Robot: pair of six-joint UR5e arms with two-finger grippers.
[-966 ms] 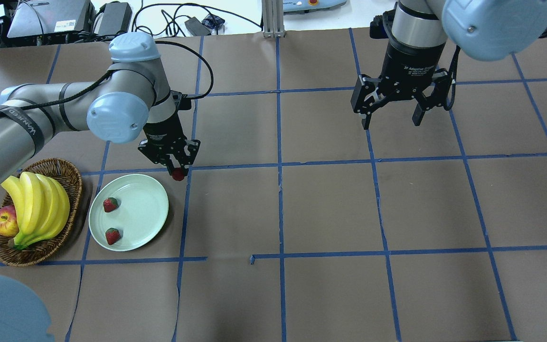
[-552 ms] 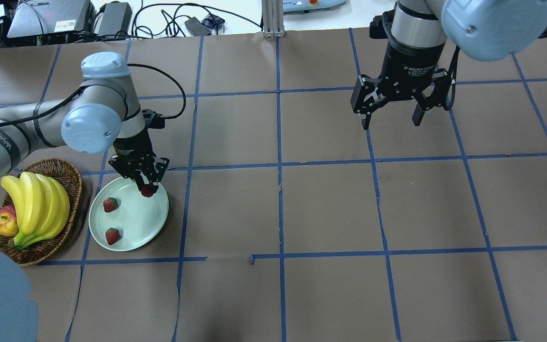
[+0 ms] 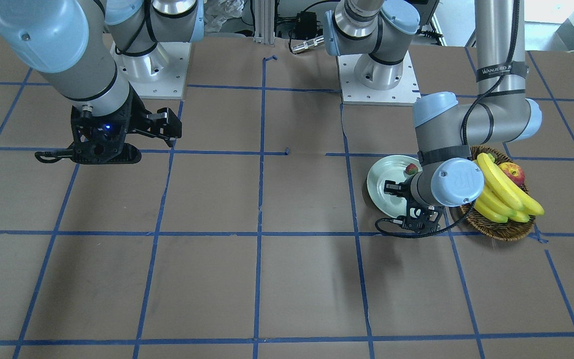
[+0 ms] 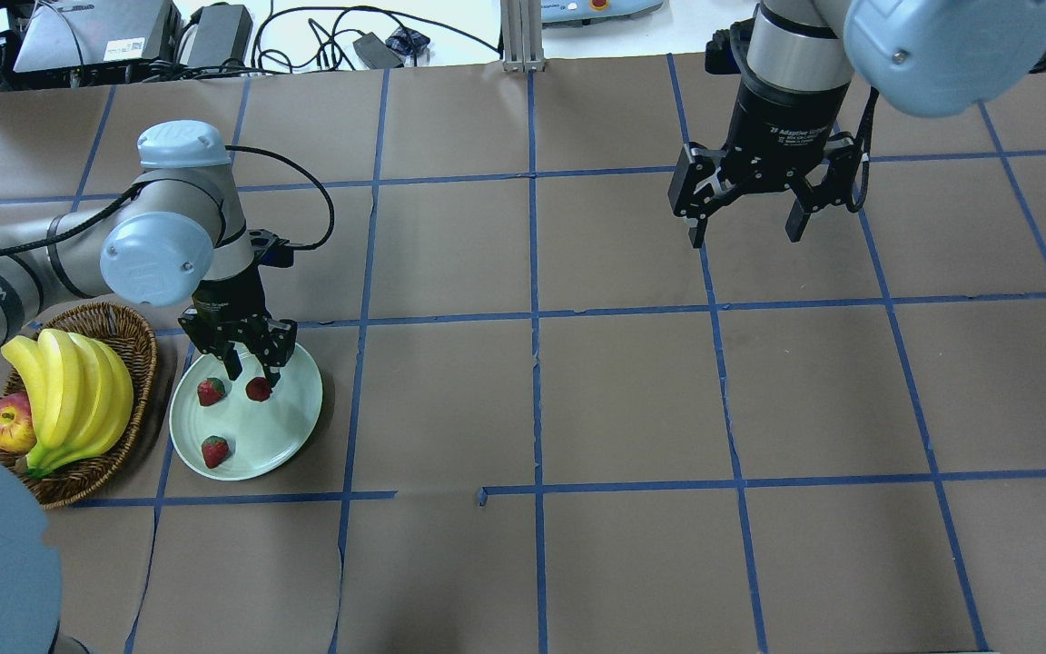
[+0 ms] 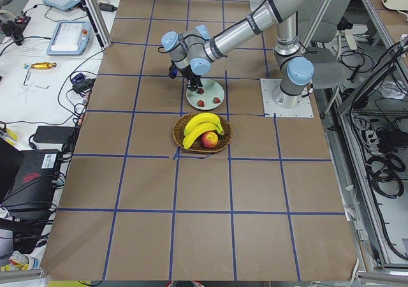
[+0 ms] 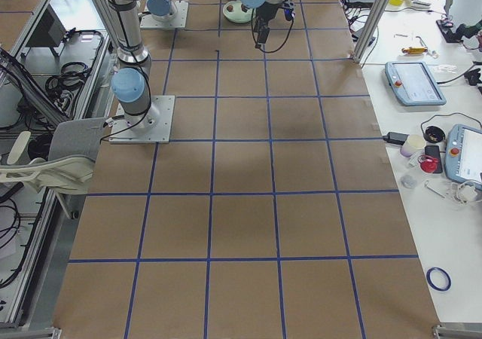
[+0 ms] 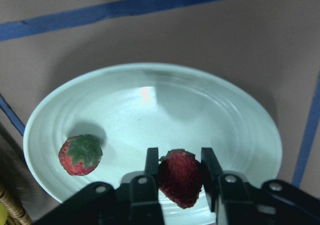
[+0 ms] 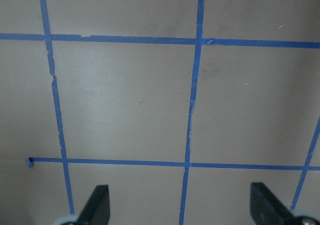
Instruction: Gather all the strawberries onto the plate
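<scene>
**Left gripper** (image 4: 252,376): lowered over the plate (image 4: 305,422) so the load can be let go inside the rim. The fingers are loosening around the third strawberry (image 7: 180,177). Whether that berry touches the plate cannot be told.

**Plate:** two strawberries (image 4: 212,391) are contained, lying apart on the side nearest the basket (image 4: 143,350).

**Basket:** bananas (image 4: 69,391) and an apple (image 4: 7,425) are contained; neither is wanted for the task.

**Right gripper** (image 4: 746,238): positioned well apart over bare table, fingers spread wide, nothing held.
</scene>
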